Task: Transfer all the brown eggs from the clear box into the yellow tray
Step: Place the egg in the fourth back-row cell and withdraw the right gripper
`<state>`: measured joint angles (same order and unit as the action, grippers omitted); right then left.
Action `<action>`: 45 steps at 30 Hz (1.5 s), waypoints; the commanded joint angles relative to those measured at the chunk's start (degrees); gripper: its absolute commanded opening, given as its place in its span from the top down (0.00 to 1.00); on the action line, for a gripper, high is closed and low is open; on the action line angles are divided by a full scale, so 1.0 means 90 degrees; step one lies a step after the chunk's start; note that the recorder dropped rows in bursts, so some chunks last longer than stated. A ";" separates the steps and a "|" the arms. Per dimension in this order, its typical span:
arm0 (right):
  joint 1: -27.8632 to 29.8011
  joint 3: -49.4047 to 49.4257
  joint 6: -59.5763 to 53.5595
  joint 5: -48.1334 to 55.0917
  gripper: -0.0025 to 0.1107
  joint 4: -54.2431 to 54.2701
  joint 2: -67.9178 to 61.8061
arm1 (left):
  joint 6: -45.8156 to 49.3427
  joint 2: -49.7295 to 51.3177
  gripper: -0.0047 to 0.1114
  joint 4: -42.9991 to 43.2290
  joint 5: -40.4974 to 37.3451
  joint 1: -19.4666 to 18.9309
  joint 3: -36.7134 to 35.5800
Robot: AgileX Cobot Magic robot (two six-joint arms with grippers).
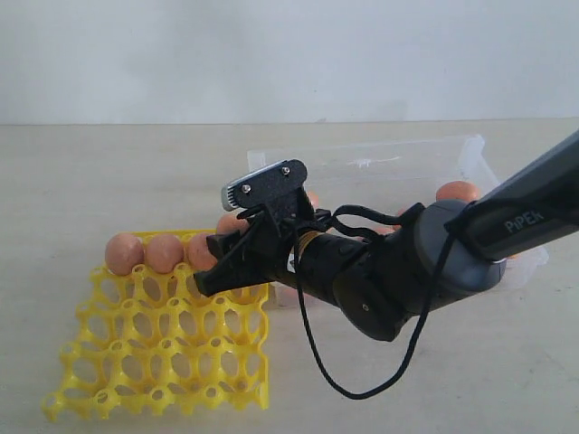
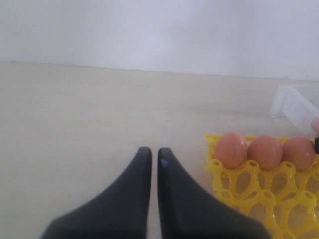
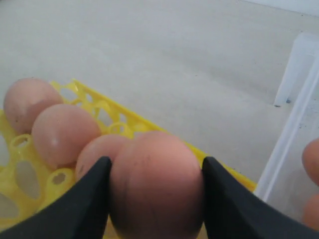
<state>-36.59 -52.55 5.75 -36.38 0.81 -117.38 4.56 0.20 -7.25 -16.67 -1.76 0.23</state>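
The yellow tray (image 1: 163, 362) lies at the front left with three brown eggs (image 1: 124, 253) in its back row. My right gripper (image 1: 224, 251) is shut on a fourth brown egg (image 3: 155, 184), held over the tray next to the third one (image 3: 97, 149). Most of this egg is hidden behind the fingers in the exterior view. Behind the arm stands the clear box (image 1: 389, 158) with a brown egg (image 1: 457, 191) showing in it. My left gripper (image 2: 151, 155) is shut and empty, well above the bare table beside the tray (image 2: 249, 186). It does not show in the exterior view.
The right arm (image 1: 425, 262) reaches across the clear box and hides much of its inside. A black cable (image 1: 362, 380) hangs from it over the table in front. The box's wall (image 3: 294, 114) stands close to the tray's edge.
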 commanded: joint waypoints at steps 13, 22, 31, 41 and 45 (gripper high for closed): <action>0.0005 -0.0029 -0.0676 -0.0055 0.60 0.0541 0.0015 | -0.0001 -0.0022 0.92 0.0034 0.0046 0.0040 -0.0026; 0.0005 -0.0029 -0.0895 0.0387 0.44 0.0541 0.0015 | -0.0001 -0.0022 0.92 0.0034 0.0046 0.0040 -0.0026; 0.0005 -0.0029 -0.1346 -0.1414 0.44 0.1331 0.1198 | -0.0001 -0.0022 0.92 0.0034 0.0046 0.0040 -0.0026; 0.2554 -0.2117 -1.2084 0.3219 0.53 1.1015 0.2239 | -0.0001 -0.0022 0.92 0.0034 0.0046 0.0040 -0.0026; 0.2861 -0.2661 -1.4191 0.2772 0.73 1.0665 0.1386 | -0.0001 -0.0022 0.92 0.0034 0.0046 0.0040 -0.0026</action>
<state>-11.84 -74.21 -111.52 -7.41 97.82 -101.39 4.56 0.20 -7.25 -16.67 -1.76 0.23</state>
